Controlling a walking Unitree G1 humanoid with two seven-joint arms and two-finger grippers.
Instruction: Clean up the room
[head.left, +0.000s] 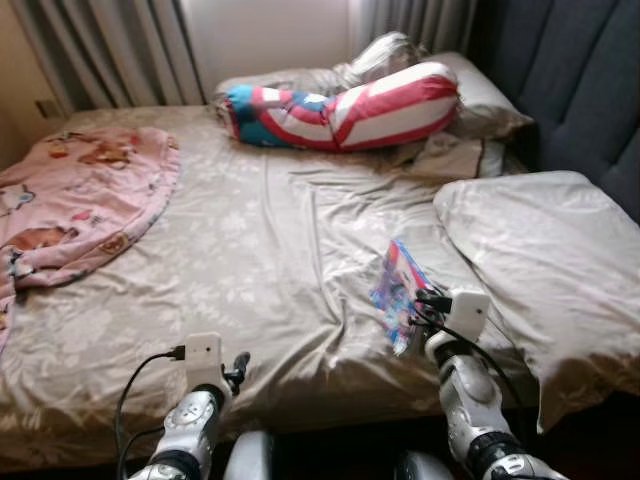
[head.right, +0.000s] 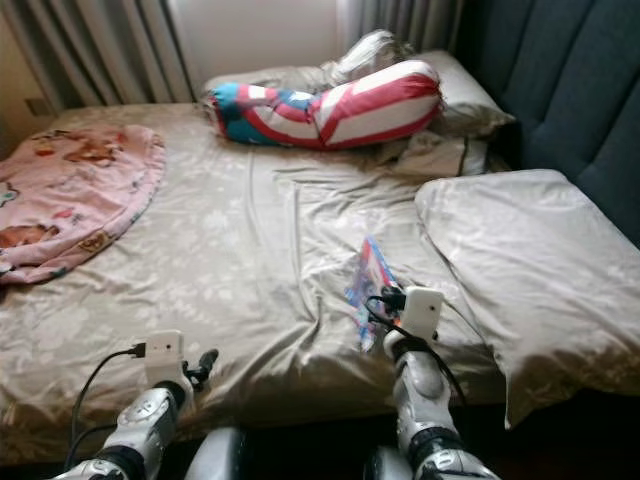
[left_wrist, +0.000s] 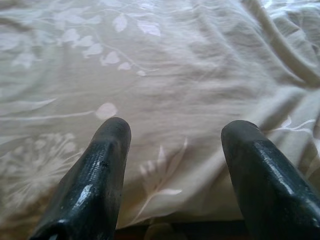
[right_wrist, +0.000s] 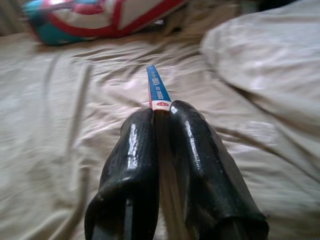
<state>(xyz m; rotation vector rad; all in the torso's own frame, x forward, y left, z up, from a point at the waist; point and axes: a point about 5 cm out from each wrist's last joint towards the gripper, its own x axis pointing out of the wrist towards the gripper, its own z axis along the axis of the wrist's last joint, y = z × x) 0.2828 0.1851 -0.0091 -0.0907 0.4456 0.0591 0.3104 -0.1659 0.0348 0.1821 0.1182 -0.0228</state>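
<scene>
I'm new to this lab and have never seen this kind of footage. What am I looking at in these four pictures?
A humanoid robot stands at a bed covered by a beige floral sheet. Two pictures come from its head camera; the other two from cameras on its wrists. Its right gripper is shut on a thin colourful booklet, seen edge-on in the right wrist view. Its left gripper is open above the sheet. Also on the bed: a pink patterned blanket, a red, white and blue striped bolster and a large beige pillow.
</scene>
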